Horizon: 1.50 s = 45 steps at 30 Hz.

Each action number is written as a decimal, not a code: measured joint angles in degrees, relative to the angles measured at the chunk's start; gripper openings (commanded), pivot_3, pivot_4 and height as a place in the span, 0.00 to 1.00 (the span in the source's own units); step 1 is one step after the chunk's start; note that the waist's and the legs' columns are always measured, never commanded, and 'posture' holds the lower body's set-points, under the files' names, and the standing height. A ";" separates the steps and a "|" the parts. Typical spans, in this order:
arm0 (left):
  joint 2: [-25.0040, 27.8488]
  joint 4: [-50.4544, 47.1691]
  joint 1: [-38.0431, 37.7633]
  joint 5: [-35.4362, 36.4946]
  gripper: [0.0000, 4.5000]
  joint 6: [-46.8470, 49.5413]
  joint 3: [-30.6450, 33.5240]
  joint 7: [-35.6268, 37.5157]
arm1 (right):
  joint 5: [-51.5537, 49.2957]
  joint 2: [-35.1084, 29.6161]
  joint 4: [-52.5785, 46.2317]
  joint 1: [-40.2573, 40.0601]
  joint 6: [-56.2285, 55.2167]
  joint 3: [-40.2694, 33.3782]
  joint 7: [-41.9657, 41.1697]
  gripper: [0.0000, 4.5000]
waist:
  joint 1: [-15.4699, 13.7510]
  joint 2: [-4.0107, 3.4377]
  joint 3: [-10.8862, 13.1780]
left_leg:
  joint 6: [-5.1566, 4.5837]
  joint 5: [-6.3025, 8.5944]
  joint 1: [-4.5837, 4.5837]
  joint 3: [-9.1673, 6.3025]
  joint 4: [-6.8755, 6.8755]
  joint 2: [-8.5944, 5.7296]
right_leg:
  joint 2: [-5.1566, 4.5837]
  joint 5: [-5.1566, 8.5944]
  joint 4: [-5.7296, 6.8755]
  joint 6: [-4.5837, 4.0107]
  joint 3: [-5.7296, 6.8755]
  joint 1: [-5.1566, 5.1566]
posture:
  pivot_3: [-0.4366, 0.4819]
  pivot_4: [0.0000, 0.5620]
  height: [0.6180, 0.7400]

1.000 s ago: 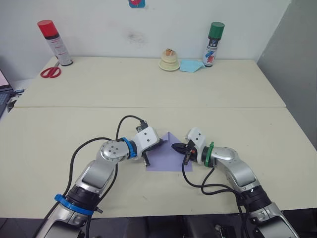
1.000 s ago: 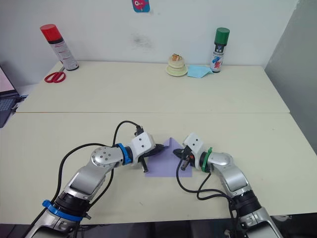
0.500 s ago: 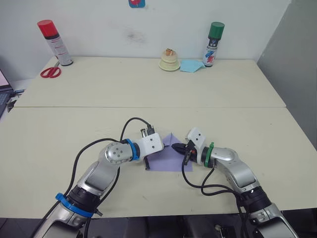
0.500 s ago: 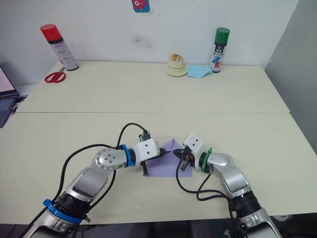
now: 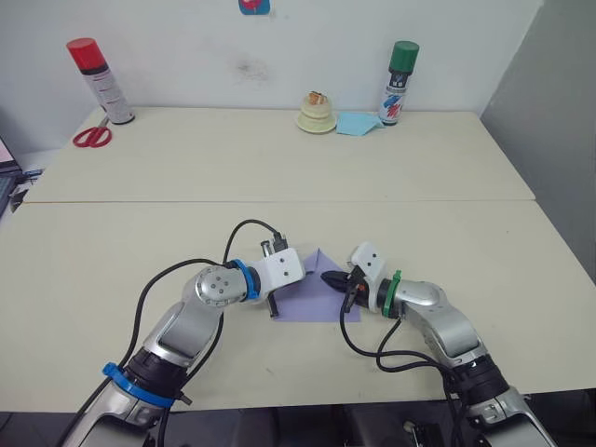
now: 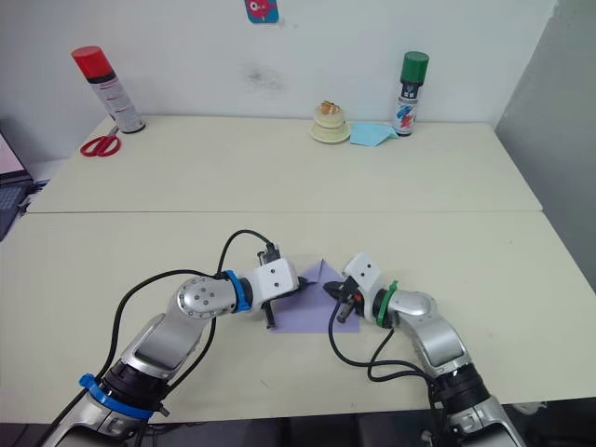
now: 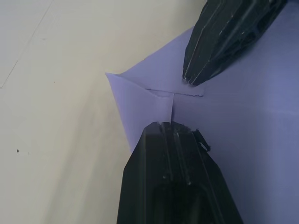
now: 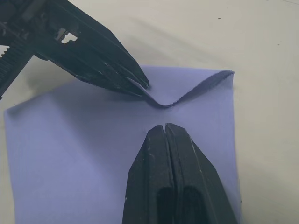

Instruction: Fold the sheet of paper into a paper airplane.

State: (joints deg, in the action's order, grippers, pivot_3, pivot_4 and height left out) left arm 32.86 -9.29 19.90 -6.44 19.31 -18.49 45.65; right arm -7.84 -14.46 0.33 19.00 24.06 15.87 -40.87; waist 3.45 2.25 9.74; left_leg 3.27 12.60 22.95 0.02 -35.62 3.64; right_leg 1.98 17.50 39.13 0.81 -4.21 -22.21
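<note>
The sheet of paper (image 5: 317,300) lies flat on the near table, lavender, with its far corners folded in to a point (image 5: 319,251). My left gripper (image 5: 305,277) is shut, its tip resting on the left folded flap near the centre line. In the right wrist view that flap's edge (image 8: 187,93) curls up slightly beside the left gripper's fingers (image 8: 107,60). My right gripper (image 5: 329,277) is shut too and presses on the paper just right of the centre, its tip (image 8: 164,127) a short way from the left one.
Along the far table edge stand a red-capped spray can (image 5: 95,79), red scissors (image 5: 90,136), a cream toy cake on a small plate, a light blue cloth (image 5: 357,123) and a green-capped spray can (image 5: 399,82). A seam (image 5: 447,201) joins the two tables.
My left gripper has dipped slightly, moving only a little across the paper. The right gripper has stayed almost in place.
</note>
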 measured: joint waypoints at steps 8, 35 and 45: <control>0.06 -1.07 -1.97 6.77 0.00 -0.04 5.96 0.62 | 2.27 3.16 -0.28 1.72 2.79 2.26 4.35 0.00 | -0.02 -0.01 0.01 | 0.00 0.00 0.00 -0.03 -0.07 0.01 | 0.01 -0.01 0.08 -0.04 0.01 0.00 | 0.48 0.27 0.98; 5.00 17.64 6.74 4.66 0.00 -17.11 6.69 7.58 | 1.86 6.58 -2.09 2.89 6.02 2.11 7.24 0.00 | -0.34 -0.07 0.05 | 0.00 0.00 0.16 0.00 -0.10 -0.06 | 0.00 -0.01 0.08 -0.05 0.08 -0.11 | 0.48 0.27 0.98; 2.43 2.21 0.23 13.26 0.00 3.05 10.56 5.41 | 2.11 6.24 -2.35 2.83 4.75 2.29 7.19 0.00 | -0.34 -0.07 0.06 | 0.00 0.00 0.21 -0.11 -0.17 -0.06 | -0.02 -0.01 0.11 -0.05 0.07 -0.10 | 0.48 0.27 0.98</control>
State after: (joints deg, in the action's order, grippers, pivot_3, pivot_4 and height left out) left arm 35.29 -7.08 20.13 6.82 22.36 -7.93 51.05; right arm -5.73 -8.22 -2.02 21.83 28.81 18.16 -33.68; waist 3.11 2.18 9.80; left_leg 3.27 12.61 23.17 -0.09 -35.79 3.58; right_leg 1.96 17.48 39.24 0.76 -4.14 -22.31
